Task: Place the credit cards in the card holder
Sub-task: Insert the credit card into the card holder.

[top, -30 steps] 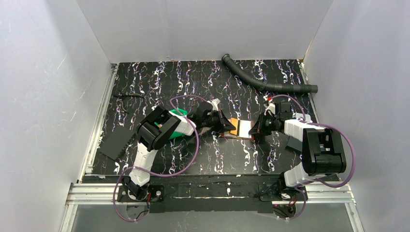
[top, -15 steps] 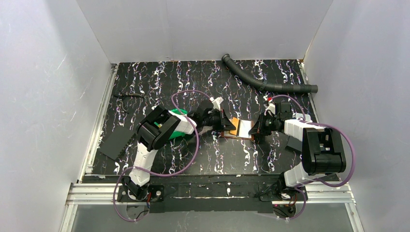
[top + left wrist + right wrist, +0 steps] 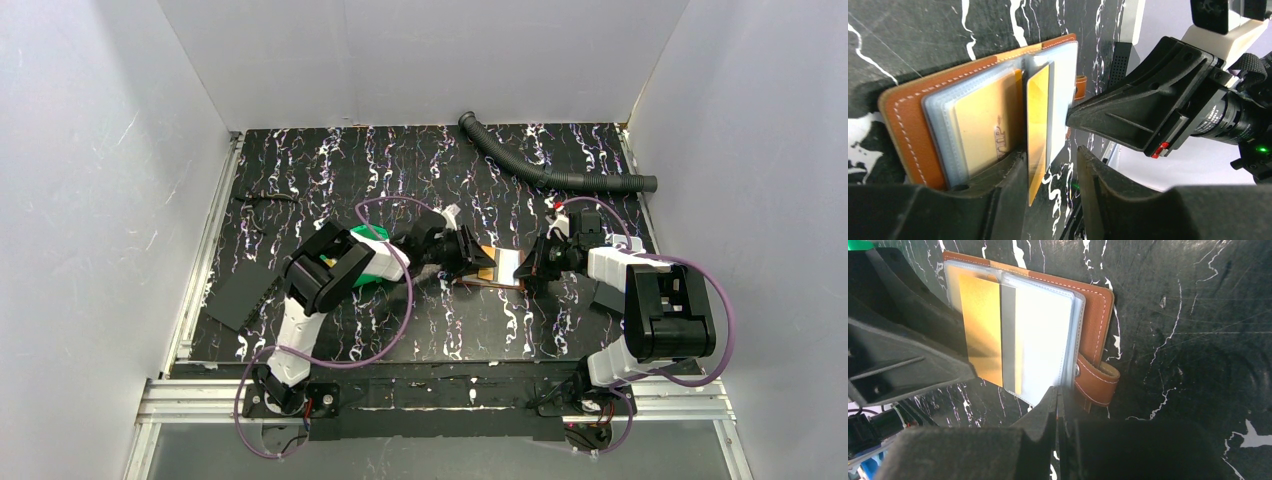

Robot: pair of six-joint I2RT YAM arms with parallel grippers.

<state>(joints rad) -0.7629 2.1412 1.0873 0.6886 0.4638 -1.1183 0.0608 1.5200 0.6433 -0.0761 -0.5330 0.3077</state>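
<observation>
Left tool (image 3: 1050, 161) at the card holder's (image 3: 903, 120) left side, jaws slightly parted about an orange credit card (image 3: 1038, 115) standing partly inside its clear sleeve; card holder lying open on the tabletop (image 3: 330, 170); right tool (image 3: 1058, 400) at the card holder's right edge, pinched shut on that sleeve.
</observation>
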